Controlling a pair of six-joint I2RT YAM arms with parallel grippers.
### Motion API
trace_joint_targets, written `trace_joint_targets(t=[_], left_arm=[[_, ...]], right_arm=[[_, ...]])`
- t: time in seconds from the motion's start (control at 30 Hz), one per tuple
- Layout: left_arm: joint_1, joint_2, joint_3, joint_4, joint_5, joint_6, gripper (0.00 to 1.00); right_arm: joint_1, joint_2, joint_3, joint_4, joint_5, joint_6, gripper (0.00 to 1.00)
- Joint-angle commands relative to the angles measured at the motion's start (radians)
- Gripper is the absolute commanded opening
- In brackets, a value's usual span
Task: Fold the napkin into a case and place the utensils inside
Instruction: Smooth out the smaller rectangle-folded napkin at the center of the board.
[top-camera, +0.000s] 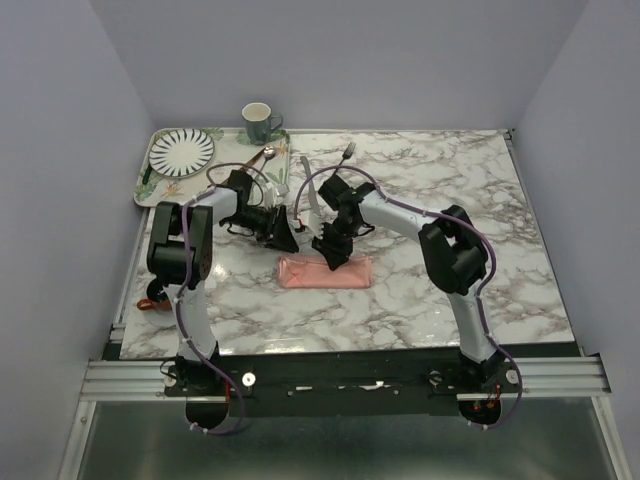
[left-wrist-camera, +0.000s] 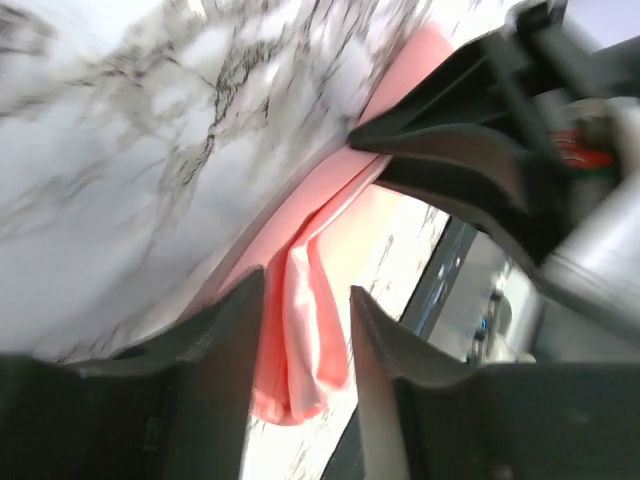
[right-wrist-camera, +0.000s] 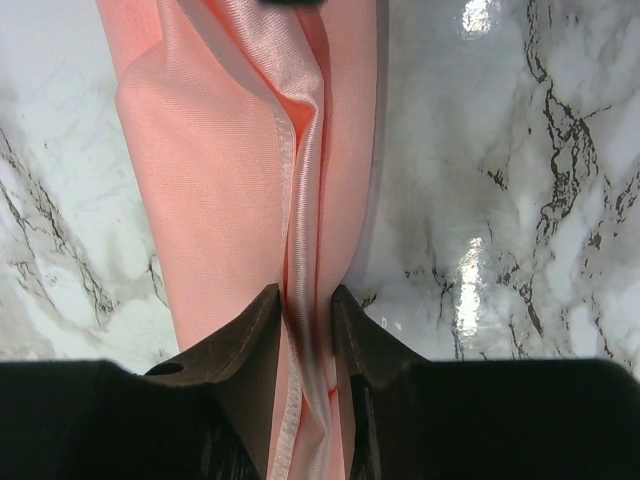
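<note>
Dark fingers of my right gripper pinch the raised middle ridge of the napkin, which lies folded in a narrow strip on the table. My left gripper stands spread, a loose cloth end between its jaws, ungripped I think. To do this well I'd keep the ridge low and open the pocket's mouth without dragging the strip. Only the top view shows fork and knife lying behind; only the wrist views show the layers
</note>
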Motion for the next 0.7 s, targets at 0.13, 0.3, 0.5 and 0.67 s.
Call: trace_joint_targets(t=[0.13, 0.3, 0.5, 0.67], left_arm=[[0.105, -0.323, -0.128, 0.142, -0.001, 0.112, 0.52], [0.105, -0.429, -0.233, 0.103, 0.073, 0.258, 0.47], [0.059, -0.446, -0.315, 0.169, 0.139, 0.146, 0.32], [0.019, -0.394, -0.385, 0.328, 0.063, -0.057, 0.25]], right_arm=[[0.01, 0.039, 0.016, -0.007, 0.032, 0.012, 0.33], [0.012, 0.048, 0.029, -0.024, 0.021, 0.018, 0.32], [0.01, 0.063, 0.041, -0.047, 0.0, 0.029, 0.31], [0.01, 0.08, 0.059, -0.061, -0.011, 0.034, 0.29]])
